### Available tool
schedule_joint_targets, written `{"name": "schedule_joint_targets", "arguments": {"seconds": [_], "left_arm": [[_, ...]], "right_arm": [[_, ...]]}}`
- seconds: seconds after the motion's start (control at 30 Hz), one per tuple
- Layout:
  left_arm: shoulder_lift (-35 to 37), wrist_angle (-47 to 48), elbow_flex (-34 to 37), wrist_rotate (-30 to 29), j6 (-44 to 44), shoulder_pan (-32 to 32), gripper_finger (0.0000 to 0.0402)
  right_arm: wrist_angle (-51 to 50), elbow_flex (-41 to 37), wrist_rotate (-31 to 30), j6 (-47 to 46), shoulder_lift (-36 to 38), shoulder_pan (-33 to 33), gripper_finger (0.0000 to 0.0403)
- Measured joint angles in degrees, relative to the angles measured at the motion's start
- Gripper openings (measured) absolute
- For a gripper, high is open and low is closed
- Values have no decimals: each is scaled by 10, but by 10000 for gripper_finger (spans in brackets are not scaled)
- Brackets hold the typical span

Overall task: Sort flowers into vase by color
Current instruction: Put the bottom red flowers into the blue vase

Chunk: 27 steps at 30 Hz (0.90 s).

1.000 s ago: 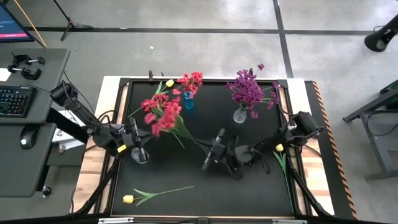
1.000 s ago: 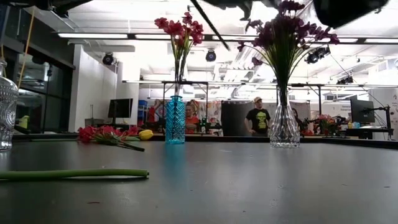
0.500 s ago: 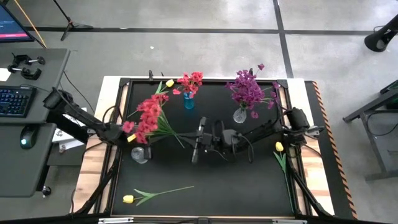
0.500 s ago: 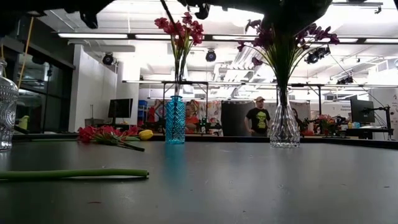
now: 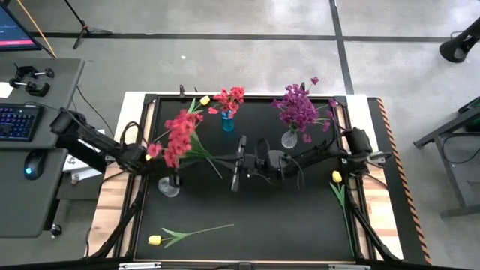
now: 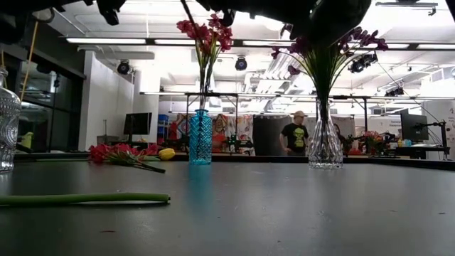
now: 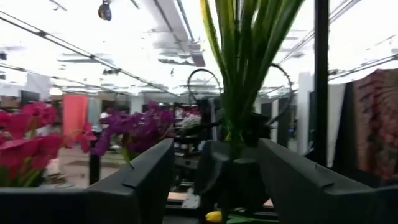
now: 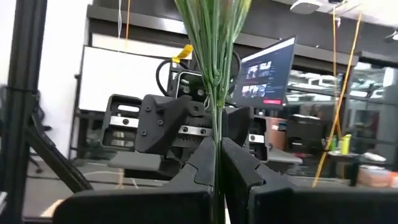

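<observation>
High view looks straight down on the table (image 5: pixel 255 217). Low view sits at tabletop level facing the blue vase (image 6: pixel 200 136), also visible from above. Wrist views look close along green stems (image 8: pixel 214 68), facing each other.

Blue vase (image 5: pixel 227 124) and glass vase (image 5: pixel 289 139) block the back; centre-front open.

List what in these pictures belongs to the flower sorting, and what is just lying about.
Belongs to the job:
- red bunch, stems clamped in the right gripper
- left gripper, open
- blue vase with red flowers
- clear vase with purple flowers
- another clear vase
- yellow tulip on the table

Just lying about:
- keyboard
- mouse
</observation>
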<state>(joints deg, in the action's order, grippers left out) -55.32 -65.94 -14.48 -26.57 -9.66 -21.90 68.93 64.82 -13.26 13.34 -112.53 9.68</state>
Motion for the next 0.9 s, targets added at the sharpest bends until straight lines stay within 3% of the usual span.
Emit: {"name": "schedule_joint_targets", "arguments": {"seconds": [0.17, 0.5, 0.63, 0.73, 0.9], "left_arm": [[-24, 0, -23, 36, 12, 16, 223], [-76, 1, -70, 35, -5, 28, 223], [-76, 2, -70, 10, -5, 28, 217], [-76, 5, -70, -19, -10, 27, 178], [-73, 8, -70, -39, -28, 26, 27]], "right_arm": [[-1, 0, 28, -31, 0, -14, 0], [-34, 0, 39, -45, 0, -18, 0], [-35, 0, 39, -44, 0, -18, 0], [-35, 0, 38, -44, 0, -18, 0], [-35, 0, 4, -43, 1, -18, 6]]}}
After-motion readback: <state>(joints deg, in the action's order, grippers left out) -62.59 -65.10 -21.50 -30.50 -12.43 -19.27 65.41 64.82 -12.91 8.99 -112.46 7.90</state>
